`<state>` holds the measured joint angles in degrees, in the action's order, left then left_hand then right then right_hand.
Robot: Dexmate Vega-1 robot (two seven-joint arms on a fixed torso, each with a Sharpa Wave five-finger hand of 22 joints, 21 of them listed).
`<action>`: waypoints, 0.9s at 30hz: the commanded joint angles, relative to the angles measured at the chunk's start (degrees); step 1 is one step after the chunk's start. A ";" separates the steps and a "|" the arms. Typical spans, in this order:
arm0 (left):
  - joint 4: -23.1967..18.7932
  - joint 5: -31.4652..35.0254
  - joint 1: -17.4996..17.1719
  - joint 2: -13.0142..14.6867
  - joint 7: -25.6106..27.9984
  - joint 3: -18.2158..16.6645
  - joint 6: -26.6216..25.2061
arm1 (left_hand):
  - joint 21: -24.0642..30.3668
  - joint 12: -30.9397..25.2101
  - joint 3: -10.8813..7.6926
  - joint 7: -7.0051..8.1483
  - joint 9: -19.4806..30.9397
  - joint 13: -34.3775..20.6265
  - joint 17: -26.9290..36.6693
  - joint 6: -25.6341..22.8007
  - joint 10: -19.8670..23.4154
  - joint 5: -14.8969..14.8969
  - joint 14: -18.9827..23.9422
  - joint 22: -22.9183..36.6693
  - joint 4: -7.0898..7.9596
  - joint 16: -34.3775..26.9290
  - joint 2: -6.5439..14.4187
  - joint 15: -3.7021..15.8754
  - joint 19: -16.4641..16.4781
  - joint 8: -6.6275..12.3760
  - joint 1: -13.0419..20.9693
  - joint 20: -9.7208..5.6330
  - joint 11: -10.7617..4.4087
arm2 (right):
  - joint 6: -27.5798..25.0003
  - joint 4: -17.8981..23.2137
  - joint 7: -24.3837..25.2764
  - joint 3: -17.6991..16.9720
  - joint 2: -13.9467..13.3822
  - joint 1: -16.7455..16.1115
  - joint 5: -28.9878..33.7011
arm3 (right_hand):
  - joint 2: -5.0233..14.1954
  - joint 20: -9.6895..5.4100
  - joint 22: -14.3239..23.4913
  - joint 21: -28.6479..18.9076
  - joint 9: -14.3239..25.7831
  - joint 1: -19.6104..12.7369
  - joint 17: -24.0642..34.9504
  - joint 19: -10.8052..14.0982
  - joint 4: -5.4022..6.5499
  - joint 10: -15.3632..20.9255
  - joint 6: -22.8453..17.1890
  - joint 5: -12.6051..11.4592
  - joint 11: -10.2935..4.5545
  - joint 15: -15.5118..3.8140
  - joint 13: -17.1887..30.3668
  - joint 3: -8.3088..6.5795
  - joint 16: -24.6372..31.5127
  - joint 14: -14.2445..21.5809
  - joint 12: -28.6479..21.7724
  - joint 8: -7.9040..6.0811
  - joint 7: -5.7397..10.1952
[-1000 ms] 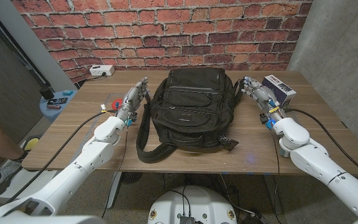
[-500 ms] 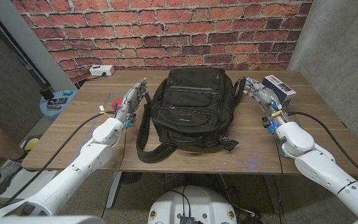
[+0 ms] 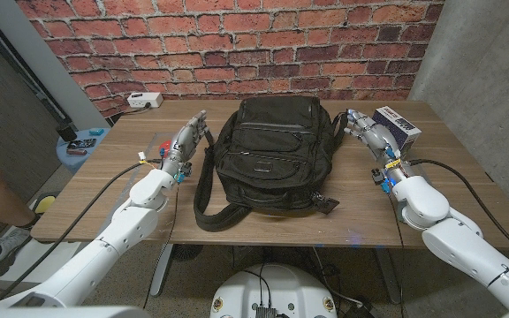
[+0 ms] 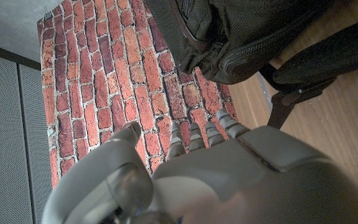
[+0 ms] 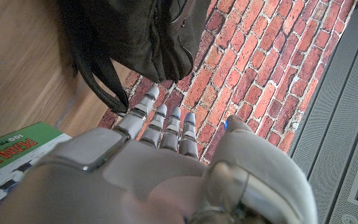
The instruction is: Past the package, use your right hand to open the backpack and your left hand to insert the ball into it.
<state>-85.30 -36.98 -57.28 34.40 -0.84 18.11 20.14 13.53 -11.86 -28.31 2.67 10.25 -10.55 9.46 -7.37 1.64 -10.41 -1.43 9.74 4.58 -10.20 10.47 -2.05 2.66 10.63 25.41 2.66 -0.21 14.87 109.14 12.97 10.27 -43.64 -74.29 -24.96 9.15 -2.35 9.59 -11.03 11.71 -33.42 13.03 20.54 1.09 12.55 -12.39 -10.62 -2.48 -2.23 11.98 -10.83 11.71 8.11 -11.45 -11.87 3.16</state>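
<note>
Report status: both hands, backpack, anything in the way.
Left hand open, beside backpack. Right hand open, between backpack and package. Backpack closed, untouched.

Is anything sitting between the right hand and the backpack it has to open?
Nothing visible but the backpack's own strap does. The right hand stands beside the backpack at its upper right side, with only the backpack's shoulder strap between them. The package lies on the hand's far side, away from the backpack.
</note>
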 commanded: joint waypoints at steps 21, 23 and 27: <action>-2.04 0.86 -1.93 0.67 0.60 -0.51 1.25 | -0.42 0.12 -0.95 -0.34 0.22 -0.06 0.18 -0.77 0.41 0.20 0.56 0.29 -0.66 0.07 -0.58 -0.15 1.02 0.15 0.02 0.04 -0.18 | -3.89 12.90 5.17 -3.73 -0.41 -10.10 10.83 | -0.42 -2.63 0.15 -0.10 0.14 -1.27 -0.17 0.57 -1.33 0.33 -0.71 0.18 0.36 -1.83 0.17 -0.50 0.55 0.67 -0.37 -0.18 0.03; -2.18 0.78 -2.09 0.71 0.64 -0.67 1.41 | -0.45 0.14 -1.00 -0.32 0.22 -0.06 0.17 -0.79 0.38 0.21 0.58 0.30 -0.73 0.07 -0.59 -0.18 1.05 0.15 0.04 0.03 -0.10 | -4.56 13.59 6.02 -3.69 -0.16 -10.57 12.55 | -0.42 -2.62 0.15 -0.10 0.14 -1.31 -0.18 0.58 -1.38 0.37 -0.70 0.19 0.32 -1.88 0.17 -0.51 0.56 0.68 -0.38 -0.17 0.05; -2.98 0.99 -2.74 1.19 1.14 -1.12 1.53 | -0.51 0.12 -1.12 -0.26 0.22 -0.06 0.16 -0.78 0.47 0.22 0.61 0.30 -0.86 0.07 -0.59 -0.14 1.12 0.13 0.06 0.02 -0.10 | -7.13 15.35 7.28 -3.63 -0.31 -11.36 16.12 | -0.49 -2.64 0.15 -0.18 0.12 -1.69 -0.29 0.87 -1.88 0.64 -1.06 0.19 0.22 -2.01 0.17 -0.69 0.74 1.17 -0.48 -0.29 0.09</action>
<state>-87.06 -36.31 -59.04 34.86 -0.24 17.61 21.33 13.09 -11.86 -29.02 2.36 10.25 -10.54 9.46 -7.68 1.64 -10.41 -1.43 9.74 3.87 -10.20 10.47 -2.05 3.29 10.63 25.41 2.66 -0.21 11.59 120.12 17.44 7.15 -44.11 -82.83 -15.84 8.84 -2.35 9.59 -11.03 11.72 -34.17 12.77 20.53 -0.34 12.66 -12.91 -10.62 -2.37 -2.17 11.99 -11.46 12.16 8.67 -11.67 -11.87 3.27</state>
